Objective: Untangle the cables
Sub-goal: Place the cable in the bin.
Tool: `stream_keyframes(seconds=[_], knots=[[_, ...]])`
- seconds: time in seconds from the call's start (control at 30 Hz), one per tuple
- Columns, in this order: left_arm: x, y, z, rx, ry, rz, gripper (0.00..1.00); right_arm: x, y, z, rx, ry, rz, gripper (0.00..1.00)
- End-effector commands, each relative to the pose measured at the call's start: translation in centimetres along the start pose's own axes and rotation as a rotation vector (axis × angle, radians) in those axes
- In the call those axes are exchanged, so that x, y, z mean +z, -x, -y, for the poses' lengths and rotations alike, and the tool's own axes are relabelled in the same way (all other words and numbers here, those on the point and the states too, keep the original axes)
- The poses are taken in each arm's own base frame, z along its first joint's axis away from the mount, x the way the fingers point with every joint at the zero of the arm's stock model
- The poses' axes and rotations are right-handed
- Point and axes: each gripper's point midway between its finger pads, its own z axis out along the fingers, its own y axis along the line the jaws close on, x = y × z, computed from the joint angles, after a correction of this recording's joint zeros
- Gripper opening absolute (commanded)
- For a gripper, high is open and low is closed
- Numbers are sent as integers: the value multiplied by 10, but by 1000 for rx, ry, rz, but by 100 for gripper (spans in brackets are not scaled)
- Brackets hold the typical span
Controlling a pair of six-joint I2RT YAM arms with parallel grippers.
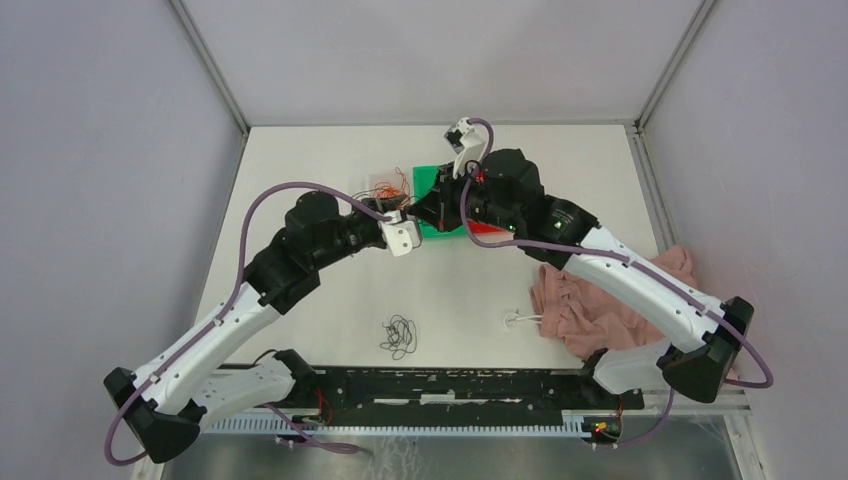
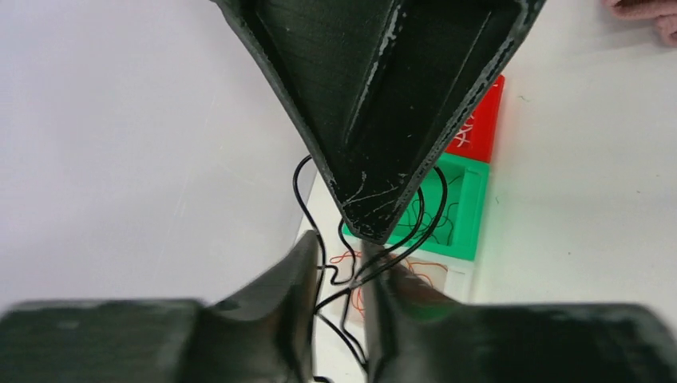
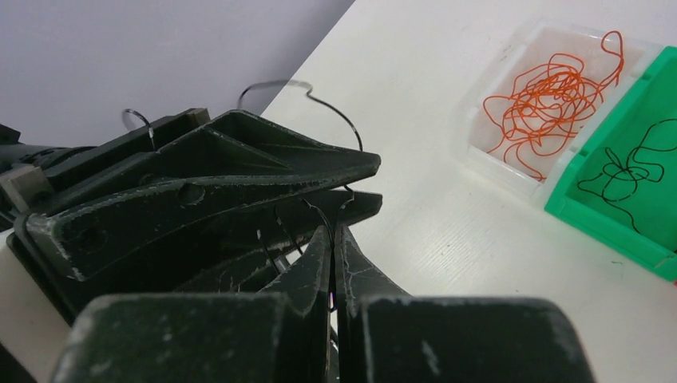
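Note:
Both grippers meet over the bins at the table's back. My right gripper (image 1: 437, 207) (image 3: 332, 231) is shut on a thin black cable (image 3: 335, 113) that arcs up over the left gripper's fingers (image 3: 319, 163). My left gripper (image 1: 418, 222) (image 2: 342, 259) stands narrowly open, with black cables (image 2: 295, 185) running through the gap between its fingers. The right gripper's fingers (image 2: 375, 120) point nearly level at the left gripper's fingers. Orange cables (image 3: 551, 96) (image 1: 390, 183) lie in a clear bin. More black cables (image 3: 627, 171) lie in a green bin (image 3: 607, 235) (image 2: 471, 207).
A red bin (image 2: 483, 128) (image 1: 487, 229) adjoins the green bin (image 1: 428, 180). A loose bunch of black cables (image 1: 398, 337) lies on the table near the front. A white cable (image 1: 520, 320) lies beside a pink cloth (image 1: 610, 300) at the right.

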Motion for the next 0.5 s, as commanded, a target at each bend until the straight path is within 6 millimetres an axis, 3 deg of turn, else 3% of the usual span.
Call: stream_keyframes(seconds=[0.0, 0.1, 0.23, 0.27, 0.3, 0.33, 0.4, 0.47], knots=[[1, 22, 0, -121, -64, 67, 21, -18, 19, -13, 40, 77, 84, 0], [4, 27, 7, -188, -119, 77, 6, -25, 23, -11, 56, 100, 135, 0], [8, 39, 10, -263, -181, 109, 3, -33, 22, -2, 74, 110, 197, 0], [10, 42, 10, -280, -188, 114, 3, -35, 24, 0, 77, 117, 213, 5], [11, 44, 9, -295, -193, 118, 3, -38, 25, 2, 79, 126, 226, 15], [13, 45, 9, -307, -204, 118, 3, -41, 26, 3, 76, 133, 234, 33], [15, 47, 9, -332, -215, 116, 3, -50, 30, 6, 53, 145, 249, 58], [17, 49, 4, -388, -203, 120, 3, -61, 33, 7, 9, 164, 287, 70]])
